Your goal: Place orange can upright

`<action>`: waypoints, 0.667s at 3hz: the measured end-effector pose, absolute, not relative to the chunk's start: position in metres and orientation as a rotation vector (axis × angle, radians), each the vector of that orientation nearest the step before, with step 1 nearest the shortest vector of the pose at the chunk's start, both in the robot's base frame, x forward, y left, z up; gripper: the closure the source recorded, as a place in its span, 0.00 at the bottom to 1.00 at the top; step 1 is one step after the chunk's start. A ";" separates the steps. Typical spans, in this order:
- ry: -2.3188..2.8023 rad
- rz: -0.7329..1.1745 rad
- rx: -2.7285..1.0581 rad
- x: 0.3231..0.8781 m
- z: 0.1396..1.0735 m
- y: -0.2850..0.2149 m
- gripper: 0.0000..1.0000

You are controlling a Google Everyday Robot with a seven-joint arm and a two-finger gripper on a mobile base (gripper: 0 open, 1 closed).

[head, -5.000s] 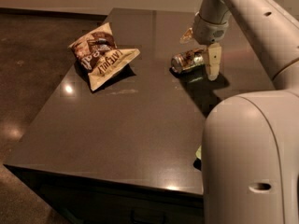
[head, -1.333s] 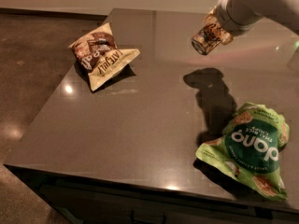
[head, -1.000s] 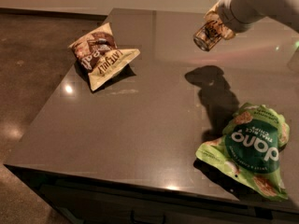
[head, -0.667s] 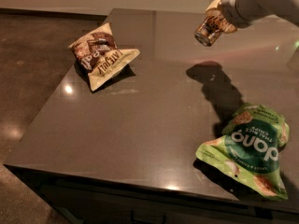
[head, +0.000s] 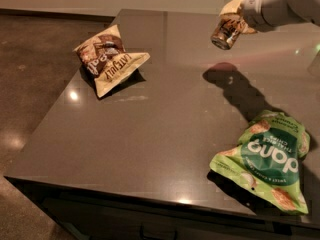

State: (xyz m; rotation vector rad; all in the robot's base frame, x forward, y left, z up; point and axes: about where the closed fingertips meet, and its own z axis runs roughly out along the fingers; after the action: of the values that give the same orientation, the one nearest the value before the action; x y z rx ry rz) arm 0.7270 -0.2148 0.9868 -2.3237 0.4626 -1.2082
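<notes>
The orange can (head: 226, 32) hangs in the air above the dark table (head: 165, 129), tilted, with its silver end pointing down and to the left. My gripper (head: 236, 18) is at the upper right and is shut on the orange can, its pale fingers (head: 232, 6) on either side of the can's upper part. The can's shadow lies on the table below it. The white arm (head: 280, 4) runs off the right edge.
A brown and cream snack bag (head: 111, 59) lies at the table's left rear. A green chips bag (head: 268, 160) lies at the front right, near the edge. The table's front and left edges drop to a dark floor (head: 35, 69).
The gripper has lifted the orange can off the table and keeps carrying it upward and slightly to the right. The arm has drawn back, uncovering the green bag.
</notes>
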 end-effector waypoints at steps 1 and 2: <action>0.301 -1.314 -2.299 0.717 0.992 -0.218 1.00; 0.152 -1.469 -2.213 0.708 0.990 -0.217 1.00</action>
State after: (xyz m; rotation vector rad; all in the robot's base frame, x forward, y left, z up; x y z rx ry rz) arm 0.7080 -0.2166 0.9900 -2.2135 0.1519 -1.4686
